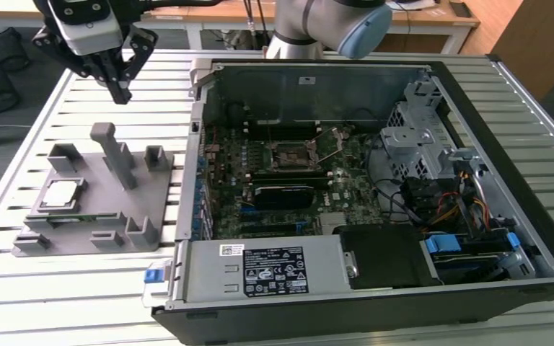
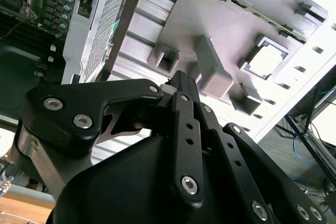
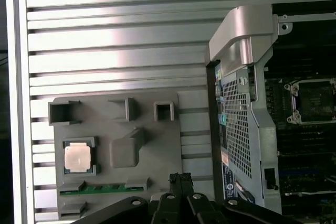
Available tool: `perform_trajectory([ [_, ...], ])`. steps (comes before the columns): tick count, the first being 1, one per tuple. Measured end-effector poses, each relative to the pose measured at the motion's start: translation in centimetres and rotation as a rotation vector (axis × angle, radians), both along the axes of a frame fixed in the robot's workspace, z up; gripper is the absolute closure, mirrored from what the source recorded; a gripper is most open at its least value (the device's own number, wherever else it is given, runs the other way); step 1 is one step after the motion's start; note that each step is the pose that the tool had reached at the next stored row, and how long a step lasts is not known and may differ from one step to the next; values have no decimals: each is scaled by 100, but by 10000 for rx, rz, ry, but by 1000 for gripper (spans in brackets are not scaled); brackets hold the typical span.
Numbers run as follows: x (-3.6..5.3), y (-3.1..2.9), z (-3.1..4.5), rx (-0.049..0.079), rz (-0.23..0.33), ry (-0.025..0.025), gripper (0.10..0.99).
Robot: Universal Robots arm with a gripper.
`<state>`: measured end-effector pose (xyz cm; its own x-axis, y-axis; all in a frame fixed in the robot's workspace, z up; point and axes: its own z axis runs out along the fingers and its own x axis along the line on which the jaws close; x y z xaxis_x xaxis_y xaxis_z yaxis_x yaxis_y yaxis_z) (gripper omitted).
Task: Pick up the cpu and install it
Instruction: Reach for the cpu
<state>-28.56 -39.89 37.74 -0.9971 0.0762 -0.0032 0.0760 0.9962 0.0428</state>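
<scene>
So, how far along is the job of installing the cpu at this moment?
Nothing looks done yet: the cpu lies in its recess on the grey fixture, and the motherboard socket in the open computer case looks empty. In hand: the end effector, shut and holding nothing, hangs above the table near the fixture. Left: both the pick-up and the install.

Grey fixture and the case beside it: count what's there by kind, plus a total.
grey fixture: 1
cpu, seated in the fixture: 1
green memory strip, along the fixture's edge: 1
open computer case: 1
socket on the board inside the case: 1
Total: 5
</scene>
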Motion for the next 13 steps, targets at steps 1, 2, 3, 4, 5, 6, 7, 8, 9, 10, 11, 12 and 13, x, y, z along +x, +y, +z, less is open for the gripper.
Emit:
perform_trajectory([
  [1,-9,0,0,-1,0,1,980],
  [2,-18,0,-1,0,0,1,980],
  [3,-26,0,-2,0,-1,2,980],
  [4,-35,0,-3,-1,0,2,980],
  [5,-42,0,-3,0,-1,2,980],
  [6,-50,0,-4,0,-1,2,980],
  [7,-58,0,-5,0,-1,3,980],
  [8,-66,0,-5,-1,-1,4,980],
  [9,-73,0,-6,-1,0,4,980],
  [10,-81,0,-6,-1,-1,5,980],
  [11,-90,0,-7,-1,0,4,980],
  [12,-98,0,-8,-1,-1,5,980],
  [13,-107,0,-9,0,0,5,980],
])
